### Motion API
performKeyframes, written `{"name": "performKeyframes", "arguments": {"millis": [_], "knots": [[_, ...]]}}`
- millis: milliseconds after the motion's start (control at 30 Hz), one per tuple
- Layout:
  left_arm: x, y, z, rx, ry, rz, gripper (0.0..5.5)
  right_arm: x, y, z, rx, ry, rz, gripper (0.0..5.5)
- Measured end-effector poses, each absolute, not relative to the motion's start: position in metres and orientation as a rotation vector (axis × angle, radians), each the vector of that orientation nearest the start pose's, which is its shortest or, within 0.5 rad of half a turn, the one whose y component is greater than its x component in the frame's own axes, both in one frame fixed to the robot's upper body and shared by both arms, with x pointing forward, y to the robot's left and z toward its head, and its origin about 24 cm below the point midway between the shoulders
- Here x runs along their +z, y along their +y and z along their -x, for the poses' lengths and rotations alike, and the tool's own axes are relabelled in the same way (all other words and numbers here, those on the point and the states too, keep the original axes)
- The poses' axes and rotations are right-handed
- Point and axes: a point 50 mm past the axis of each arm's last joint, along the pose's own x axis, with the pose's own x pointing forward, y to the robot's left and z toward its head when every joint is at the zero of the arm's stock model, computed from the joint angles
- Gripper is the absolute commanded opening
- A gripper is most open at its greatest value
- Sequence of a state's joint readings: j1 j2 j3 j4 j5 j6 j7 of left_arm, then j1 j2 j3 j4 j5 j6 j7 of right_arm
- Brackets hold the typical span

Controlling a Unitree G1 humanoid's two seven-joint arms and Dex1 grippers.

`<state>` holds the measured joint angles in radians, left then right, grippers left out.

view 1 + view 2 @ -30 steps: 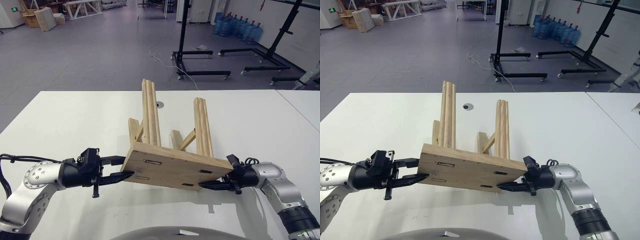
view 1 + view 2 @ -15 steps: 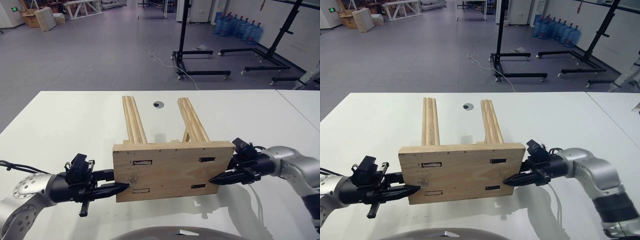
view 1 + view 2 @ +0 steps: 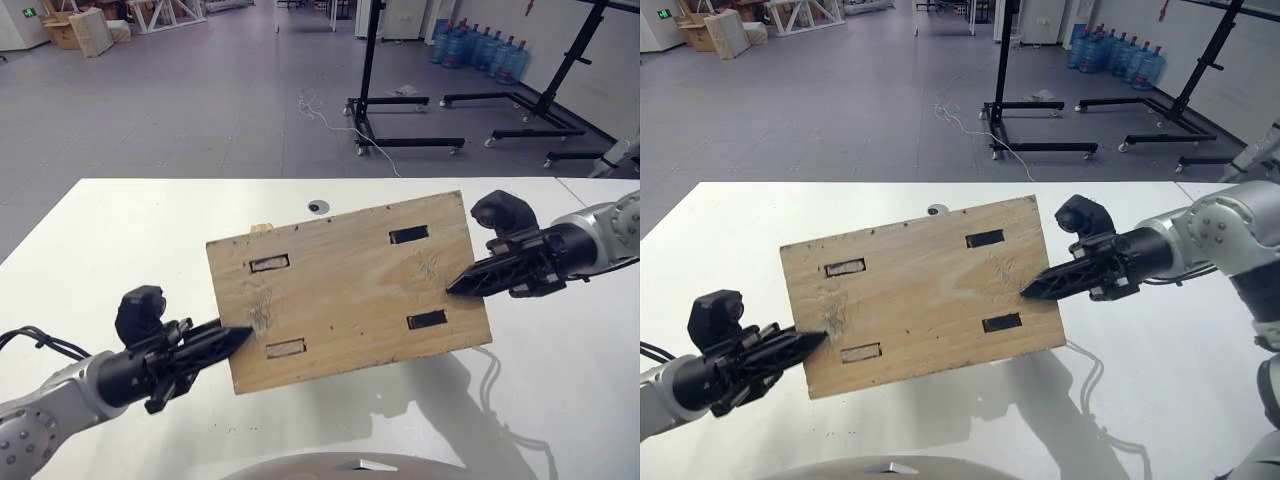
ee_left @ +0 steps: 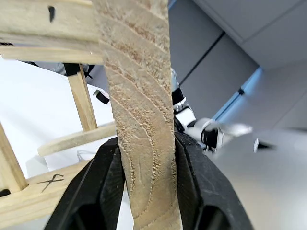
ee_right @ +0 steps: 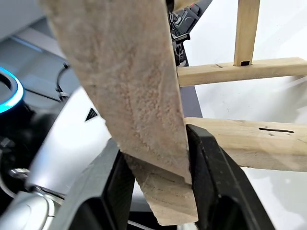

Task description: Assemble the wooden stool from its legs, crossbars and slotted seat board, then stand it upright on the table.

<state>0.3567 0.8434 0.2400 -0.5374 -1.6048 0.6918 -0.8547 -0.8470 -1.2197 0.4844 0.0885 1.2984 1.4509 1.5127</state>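
The assembled wooden stool is held in the air above the white table (image 3: 90, 240). Its slotted seat board (image 3: 340, 285) faces me, tilted slightly, and hides the legs. My left gripper (image 3: 238, 335) is shut on the board's left edge, low down. My right gripper (image 3: 455, 287) is shut on the right edge. In the left wrist view the board's edge (image 4: 141, 105) sits between the black fingers (image 4: 108, 187), with a leg (image 4: 82, 100) and a crossbar (image 4: 72, 140) beyond. The right wrist view shows the board's edge (image 5: 124, 91) pinched the same way, beside a leg (image 5: 247, 28).
A small round grommet (image 3: 318, 207) sits in the table near its far edge. The stool's shadow falls on the table beneath it. Black wheeled stands (image 3: 400, 110) and water bottles (image 3: 480, 50) are on the floor beyond.
Both grippers have lifted the stool and tipped it further towards me. The seat board now faces me and covers the legs, which pointed away across the table before.
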Motion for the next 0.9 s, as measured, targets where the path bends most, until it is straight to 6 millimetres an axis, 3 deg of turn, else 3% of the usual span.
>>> {"name": "performKeyframes", "arguments": {"millis": [167,200,300,433,533,700,900], "knots": [[0.150,0.201,-0.171,-1.189,0.268,0.878,1.30,0.205,-0.221,-0.246,1.482,1.155,-0.837,1.54],[0.150,0.202,-0.173,-1.174,0.261,0.886,1.78,0.204,-0.220,-0.250,1.467,1.150,-0.859,1.55],[0.158,0.217,-0.186,-1.076,0.147,0.787,2.44,0.192,-0.208,-0.267,1.427,1.188,-1.048,1.56],[0.156,0.241,-0.193,-0.902,0.033,0.674,3.11,0.189,-0.185,-0.284,1.455,1.182,-1.197,2.51],[0.145,0.244,-0.193,-0.858,0.067,0.642,3.57,0.191,-0.178,-0.299,1.422,1.096,-1.235,3.05],[0.130,0.251,-0.193,-0.811,0.138,0.645,4.31,0.196,-0.188,-0.304,1.377,1.003,-1.225,3.97],[0.134,0.257,-0.198,-0.815,0.117,0.614,5.20,0.176,-0.219,-0.289,1.247,0.989,-1.189,4.01]]}}
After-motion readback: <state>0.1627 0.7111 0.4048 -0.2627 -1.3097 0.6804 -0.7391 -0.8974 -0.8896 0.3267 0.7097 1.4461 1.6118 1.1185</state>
